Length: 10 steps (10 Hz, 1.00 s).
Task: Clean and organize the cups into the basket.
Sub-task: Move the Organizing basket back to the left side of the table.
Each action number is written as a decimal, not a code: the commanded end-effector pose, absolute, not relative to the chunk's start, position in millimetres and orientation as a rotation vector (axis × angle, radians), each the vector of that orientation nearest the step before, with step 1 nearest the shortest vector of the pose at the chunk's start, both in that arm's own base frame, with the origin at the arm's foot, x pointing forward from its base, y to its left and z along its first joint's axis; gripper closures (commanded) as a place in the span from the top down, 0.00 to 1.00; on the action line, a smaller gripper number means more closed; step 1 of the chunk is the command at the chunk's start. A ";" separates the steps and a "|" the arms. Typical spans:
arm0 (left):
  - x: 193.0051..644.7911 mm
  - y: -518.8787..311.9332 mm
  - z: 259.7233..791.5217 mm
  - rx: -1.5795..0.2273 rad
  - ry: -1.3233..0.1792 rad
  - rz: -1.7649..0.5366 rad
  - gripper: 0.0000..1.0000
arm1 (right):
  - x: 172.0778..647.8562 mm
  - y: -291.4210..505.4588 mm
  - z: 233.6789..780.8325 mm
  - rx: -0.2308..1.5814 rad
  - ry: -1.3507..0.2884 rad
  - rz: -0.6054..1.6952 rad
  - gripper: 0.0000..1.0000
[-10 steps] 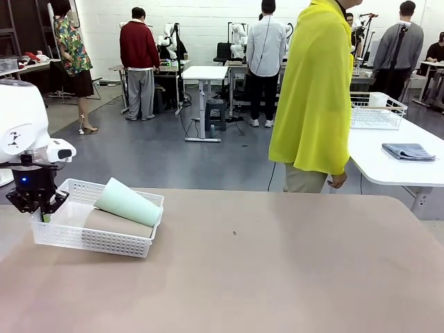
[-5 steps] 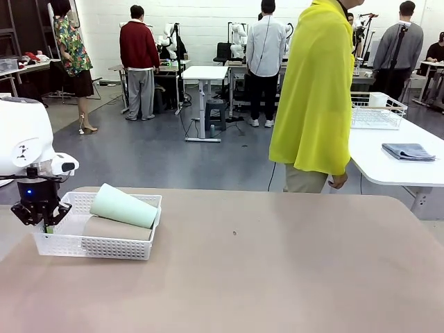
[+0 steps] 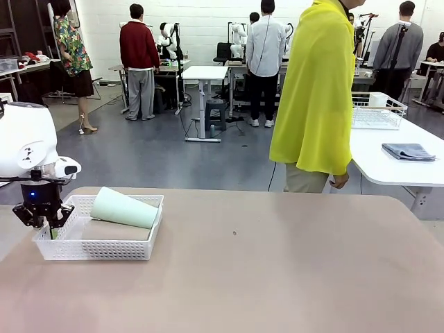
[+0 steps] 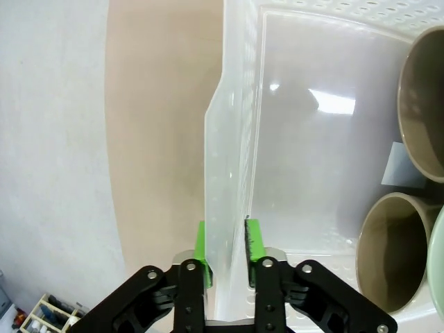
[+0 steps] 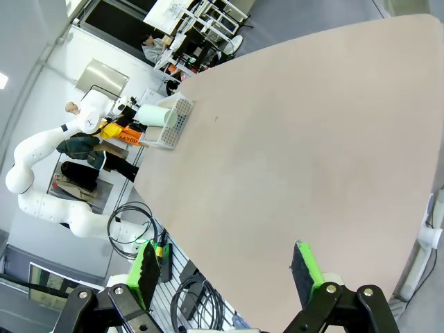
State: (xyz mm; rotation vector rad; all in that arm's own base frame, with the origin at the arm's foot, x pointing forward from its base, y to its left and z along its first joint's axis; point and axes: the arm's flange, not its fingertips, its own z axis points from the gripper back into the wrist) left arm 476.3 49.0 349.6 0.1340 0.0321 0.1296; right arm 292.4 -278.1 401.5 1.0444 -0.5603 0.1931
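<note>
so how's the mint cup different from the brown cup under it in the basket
Colour: the mint cup is pale green, the brown cup matte tan.
Position: the mint cup rides on top, above the basket rim; the brown cup lies low inside, its lower part behind the mesh wall.
Pose: the mint cup slants, one end higher; the brown cup looks flat.
Shared: both lie on their sides in the basket, tapered and handleless.

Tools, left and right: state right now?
Left tool: closed on the basket wall, a pad on each side.
Right tool: open, holding nothing.
</note>
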 end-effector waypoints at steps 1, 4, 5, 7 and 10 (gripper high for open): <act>477.7 53.3 352.4 0.139 0.047 0.110 1.00 | 292.6 -275.8 399.6 1.053 -0.563 0.199 1.00; 477.8 51.2 353.8 0.139 0.047 0.112 1.00 | 292.6 -275.8 399.6 1.053 -0.563 0.199 1.00; 477.2 50.9 354.8 0.135 0.044 0.116 1.00 | 292.6 -275.8 399.6 1.053 -0.563 0.199 1.00; 474.7 49.7 358.2 0.145 0.042 0.119 1.00 | 292.6 -275.8 399.6 1.053 -0.563 0.199 1.00; 439.1 26.8 401.5 0.163 -0.044 0.165 1.00 | 292.6 -275.8 399.6 1.053 -0.563 0.199 1.00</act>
